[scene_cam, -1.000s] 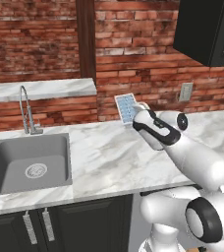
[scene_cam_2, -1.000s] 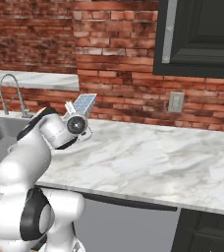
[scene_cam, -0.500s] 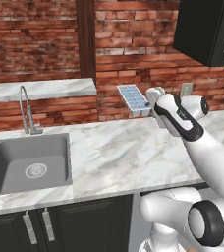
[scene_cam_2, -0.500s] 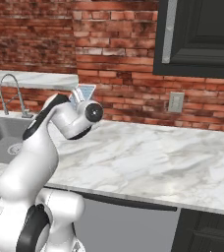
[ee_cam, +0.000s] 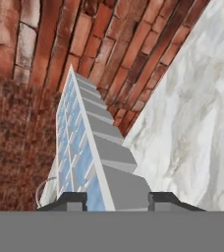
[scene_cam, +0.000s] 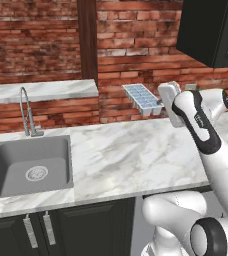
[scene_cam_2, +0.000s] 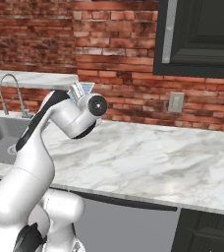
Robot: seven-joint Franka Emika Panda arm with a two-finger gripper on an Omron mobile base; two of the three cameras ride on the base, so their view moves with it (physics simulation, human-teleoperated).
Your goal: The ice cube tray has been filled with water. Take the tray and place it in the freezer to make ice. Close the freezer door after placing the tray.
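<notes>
Pincer (ee_cam: pixel 118 199) clamped on ice cube tray (scene_cam: pixel 144 98), held above bench (scene_cam: pixel 136 155), right of sink (scene_cam: pixel 28 165).

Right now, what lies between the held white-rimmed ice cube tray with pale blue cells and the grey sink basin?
In the left base view, just bare white marble counter separates the ice cube tray, held aloft in the gripper, from the sink.

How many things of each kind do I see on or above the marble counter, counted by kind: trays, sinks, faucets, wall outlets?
Ice cube tray, held in the hand: 1
Sink: 1
Faucet: 1
Wall outlet: 1
Total: 4
</notes>
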